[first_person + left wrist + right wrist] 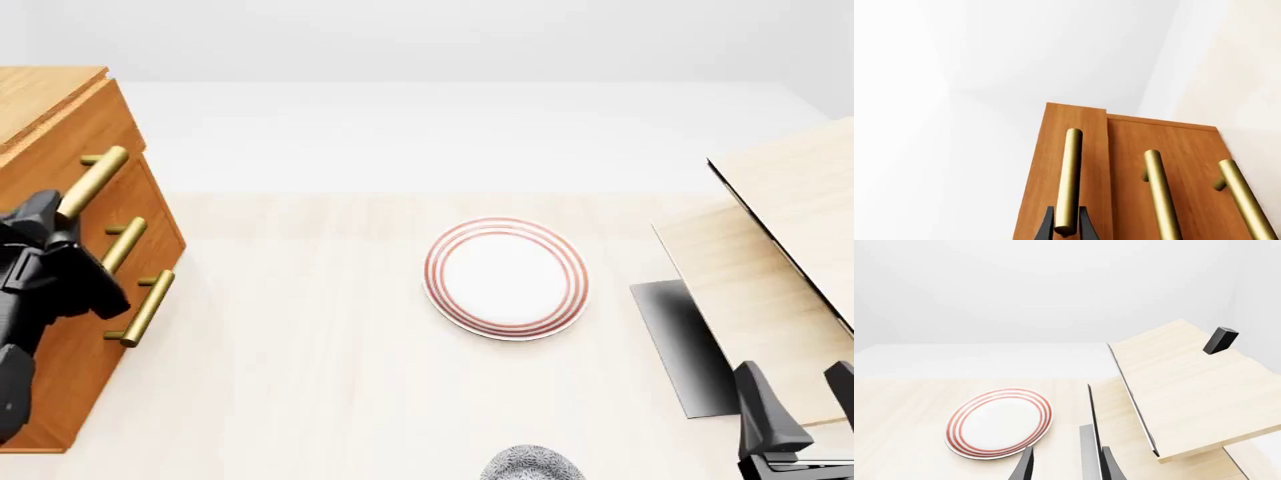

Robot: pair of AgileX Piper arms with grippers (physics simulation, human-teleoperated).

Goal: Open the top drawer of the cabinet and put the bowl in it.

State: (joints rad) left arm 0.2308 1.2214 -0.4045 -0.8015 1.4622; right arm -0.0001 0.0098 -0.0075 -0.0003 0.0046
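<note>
**Left gripper closing in on the top drawer's handle**

The left gripper (1066,226) is straddling the brass bar handle (1069,182) of the uppermost orange-brown wooden drawer (1071,165), its dark fingers (1046,227) sitting either side of the bar near one end. Whether they are clamping the bar or only bracketing it, I cannot tell. That drawer's front is already standing slightly proud of the two lower fronts on the orange-brown wooden cabinet (67,135).

To pull well, the grip is probably better nearer the bar's middle than its end, so the drawer is sliding straight rather than racking; the pull should be running square to the cabinet face.

The small white bowl with dark blue-grey speckling (531,465) is sitting at the near table edge, partly cut off in the front view. The right gripper (801,405) is hovering with its jaws apart and empty, beside the pale light-wood box (787,250).

Between cabinet and bowl, the table is empty, and the flat white plate with red rings (506,277) is lying behind the bowl; the route nearer the arms is looking open.
</note>
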